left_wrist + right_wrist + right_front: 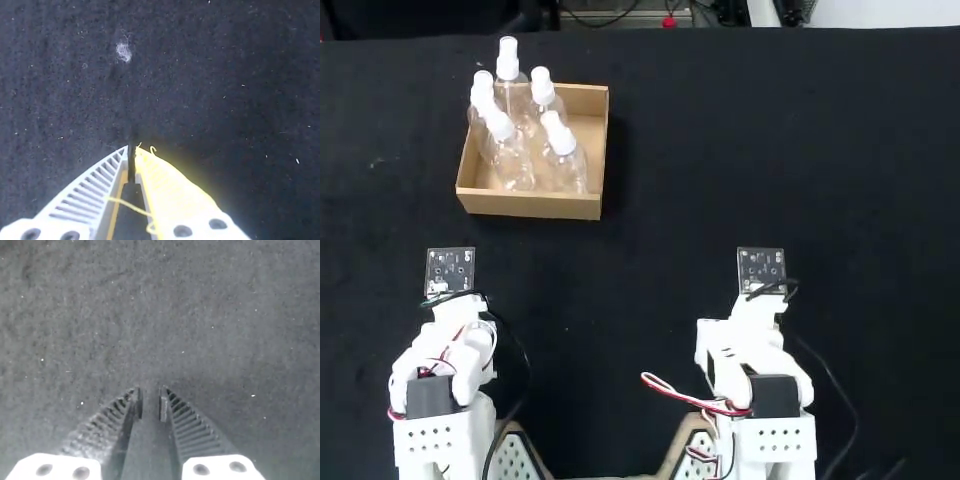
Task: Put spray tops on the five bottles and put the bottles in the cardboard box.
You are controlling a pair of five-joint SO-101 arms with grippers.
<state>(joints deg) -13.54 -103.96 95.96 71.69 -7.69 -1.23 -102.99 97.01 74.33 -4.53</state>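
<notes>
Standing capped with white spray tops, five clear plastic bottles [560, 160] crowd the shallow brown cardboard box [530, 203] at the far left of the black cloth-covered table [770, 130]. Both white arms sit folded at the near edge, well apart from the box. The left gripper [132, 150] has its jaws closed on nothing; the right gripper [150, 402] shows a narrow slit between its jaws, also empty. The task looks complete, so the next move likely calls only for checking that each top sits tight.
</notes>
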